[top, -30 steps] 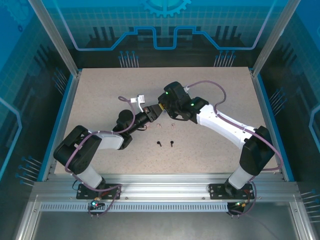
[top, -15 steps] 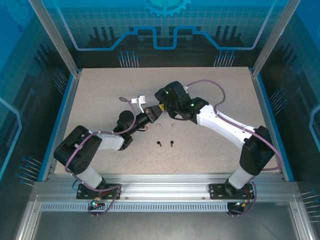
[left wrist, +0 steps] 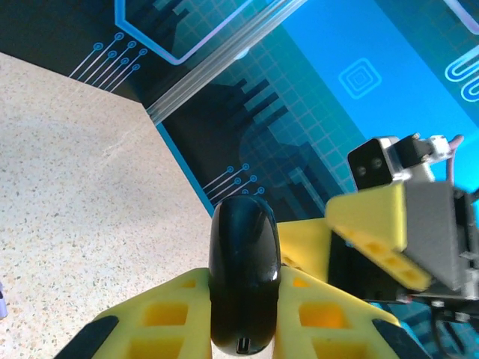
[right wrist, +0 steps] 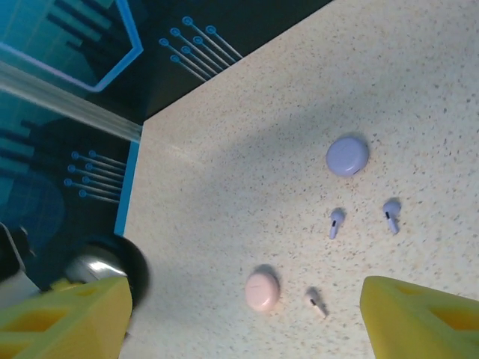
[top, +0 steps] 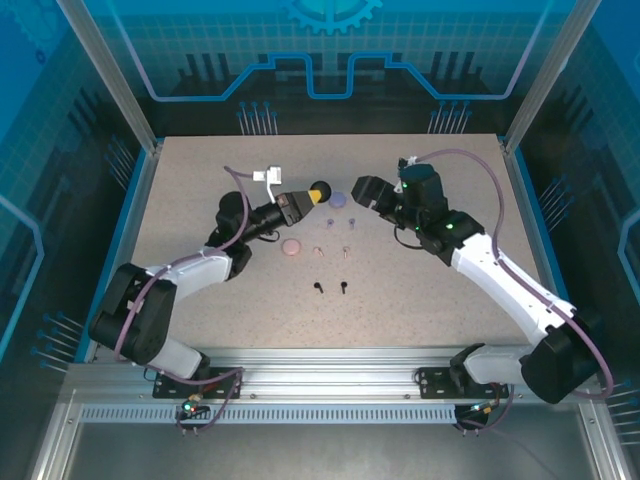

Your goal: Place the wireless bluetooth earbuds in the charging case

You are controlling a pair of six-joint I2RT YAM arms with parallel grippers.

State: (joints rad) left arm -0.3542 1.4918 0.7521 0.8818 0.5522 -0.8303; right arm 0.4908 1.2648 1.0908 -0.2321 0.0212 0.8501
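Between the left jaws, the black case (left wrist: 243, 277) shows a slot.

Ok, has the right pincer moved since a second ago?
Yes. The right pincer has drawn back rightward. It was straight beyond the black earbuds, and now it hangs open off to their right.

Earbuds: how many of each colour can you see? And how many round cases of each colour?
Black earbuds: 2
Pale pink earbuds: 2
Purple earbuds: 2
Black case: 1
Pink case: 1
Purple case: 1
Total: 9
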